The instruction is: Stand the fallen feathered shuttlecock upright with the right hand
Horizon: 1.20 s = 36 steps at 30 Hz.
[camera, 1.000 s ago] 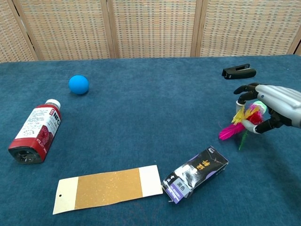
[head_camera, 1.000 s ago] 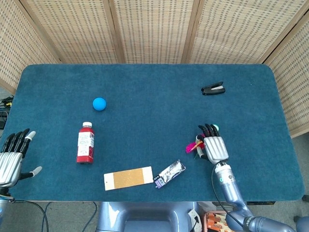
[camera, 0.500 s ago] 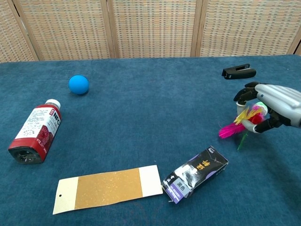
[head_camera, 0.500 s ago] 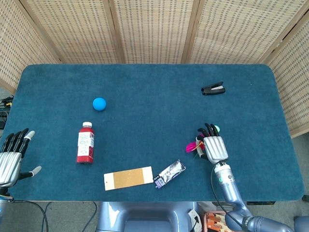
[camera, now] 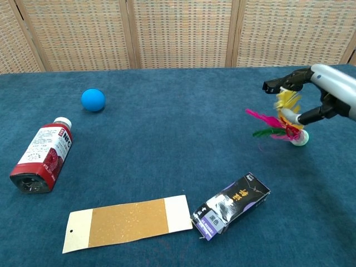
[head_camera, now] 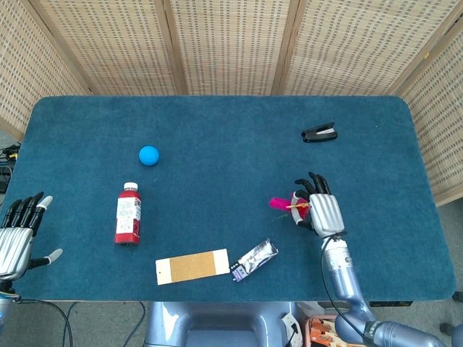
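The right hand (camera: 325, 103) pinches the feathered shuttlecock (camera: 283, 125) at the table's (head_camera: 217, 123) right side, base low, feathers tilted left. Risk: releasing while tilted lets it topple again. The left hand (head_camera: 18, 235) is open, holding nothing, at the near-left edge.

The right hand (head_camera: 323, 212) has a ribbed, silver-grey metallic back with black fingers (camera: 280, 83), and joins a slim blue-grey forearm (head_camera: 341, 271) at a wrist collar bearing a small green mark. A thin black cable runs alongside that forearm in the head view. The left hand (head_camera: 14, 242) is of the same build: silver-grey ribbed back, black fingers, only the index finger with a pale tip, and a black thumb with a light grey tip.
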{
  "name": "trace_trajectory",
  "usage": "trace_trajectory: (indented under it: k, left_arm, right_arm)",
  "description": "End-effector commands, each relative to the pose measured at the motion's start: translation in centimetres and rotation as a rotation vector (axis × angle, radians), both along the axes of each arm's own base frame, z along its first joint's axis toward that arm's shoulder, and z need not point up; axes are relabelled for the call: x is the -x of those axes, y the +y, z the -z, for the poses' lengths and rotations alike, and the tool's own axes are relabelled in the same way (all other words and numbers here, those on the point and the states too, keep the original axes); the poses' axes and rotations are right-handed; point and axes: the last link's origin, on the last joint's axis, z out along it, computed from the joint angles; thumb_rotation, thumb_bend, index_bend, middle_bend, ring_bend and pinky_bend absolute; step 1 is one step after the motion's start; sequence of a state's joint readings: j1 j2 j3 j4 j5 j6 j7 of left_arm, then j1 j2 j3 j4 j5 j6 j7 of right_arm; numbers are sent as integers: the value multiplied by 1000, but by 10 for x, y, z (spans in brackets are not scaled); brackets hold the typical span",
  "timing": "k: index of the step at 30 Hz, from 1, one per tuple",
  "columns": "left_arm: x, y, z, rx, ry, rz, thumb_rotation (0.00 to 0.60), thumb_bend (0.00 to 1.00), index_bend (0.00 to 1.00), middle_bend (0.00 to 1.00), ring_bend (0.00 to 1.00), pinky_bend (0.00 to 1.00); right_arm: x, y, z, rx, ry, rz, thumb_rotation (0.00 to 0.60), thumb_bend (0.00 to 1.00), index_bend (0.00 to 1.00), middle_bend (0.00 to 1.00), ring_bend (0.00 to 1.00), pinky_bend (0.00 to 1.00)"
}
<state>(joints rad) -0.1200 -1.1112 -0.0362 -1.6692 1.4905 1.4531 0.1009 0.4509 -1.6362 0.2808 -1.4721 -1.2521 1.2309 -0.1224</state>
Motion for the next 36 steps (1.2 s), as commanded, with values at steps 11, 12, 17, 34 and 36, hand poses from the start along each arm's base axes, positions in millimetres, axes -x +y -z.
trace_trajectory:
  k: [11,12,17,34,36]
  left_arm:
    - [-1,-1,3,8,6,6,600,6,0,0,0,0]
    - [-1,-1,3,8,6,5,600,5,0,0,0,0]
    - [-2,-1,4,13,9,7,600,6,0,0,0,0]
    - [-2,-1,3,13,9,7,600,7,0,0,0,0]
    - [-2,-1,3,13,10,7,600,7,0,0,0,0]
  right_arm:
    - [10,-18,-37,65,-507,284,600,426,625,224,0,30]
    - [11,-18,-36,66,-507,291,600,426,625,224,0,29]
    - [19,-20,-32,49,-522,339,600,426,625,224,0,29]
    - [21,-22,-30,15,-522,379,600,426,625,224,0,29]
    - [19,-21,-30,21,-527,374,600,425,625,224,0,29]
